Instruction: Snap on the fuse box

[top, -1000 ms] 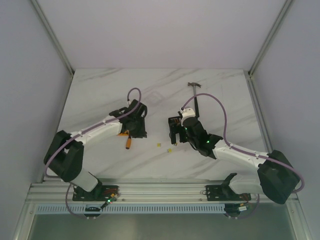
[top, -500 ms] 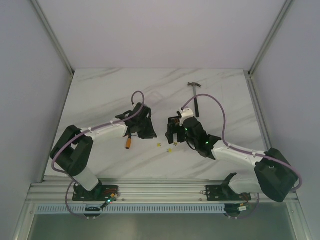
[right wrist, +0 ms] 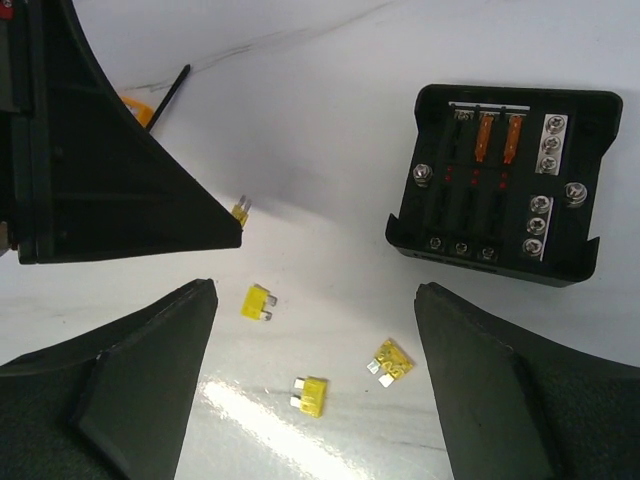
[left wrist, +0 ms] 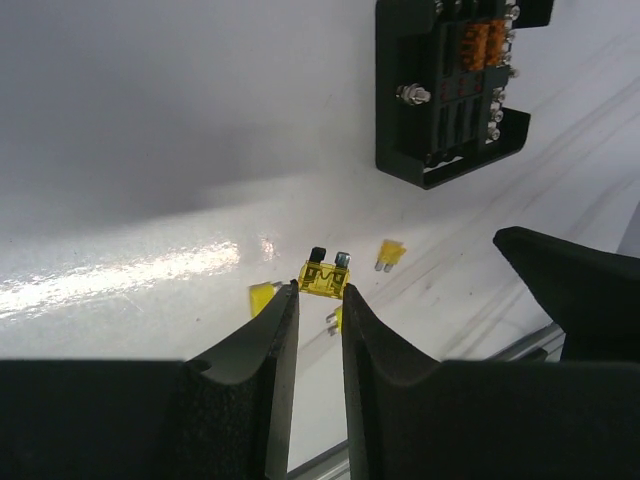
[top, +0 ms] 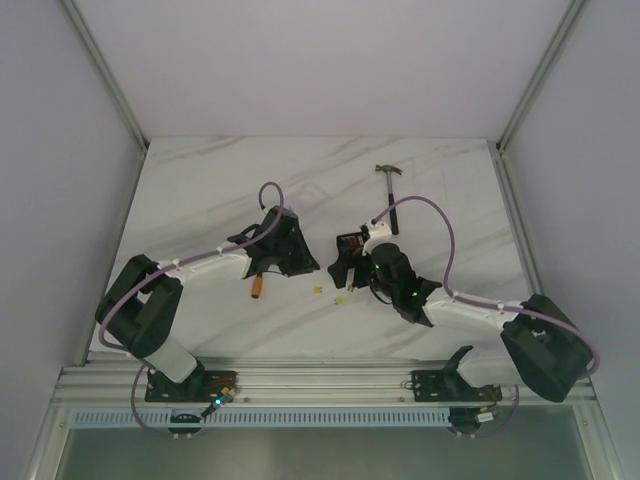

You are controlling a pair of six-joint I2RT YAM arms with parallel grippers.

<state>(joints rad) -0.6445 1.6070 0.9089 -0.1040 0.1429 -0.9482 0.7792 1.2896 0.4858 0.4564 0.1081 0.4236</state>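
My left pincer [left wrist: 320, 290] is clenched on a yellow fuse [left wrist: 324, 277]. I hold it by its plastic head at my very fingertips, and its two metal blades point away from me. My right pincer [right wrist: 315, 295] is released, jaws wide, hovering low above the table [top: 200, 180]. Nothing is between them, and three loose fuses [right wrist: 258, 302] lie below.

The fuse box [right wrist: 520, 97] lies flat on the table, open side up, near the middle. It is just beyond my right pincer and a little apart from my left. Two orange fuses [right wrist: 498, 135] sit in its slots, and the other slots look bare. I see a clear lid behind the box, to its left.

I judge the box light and stiff: hard black plastic with no give. On this smooth, glossy top it will likely skate as soon as I press a fuse down into it. So I would brace it with my free right pincer, gripping two opposite outer walls, clear of the screws and metal strips along its edges.

The fuse is tiny, light and slick. Its thin blades could bend if I come in crooked, and I have very little plastic to hold. A straight, gentle push over a slot seems the safe way.
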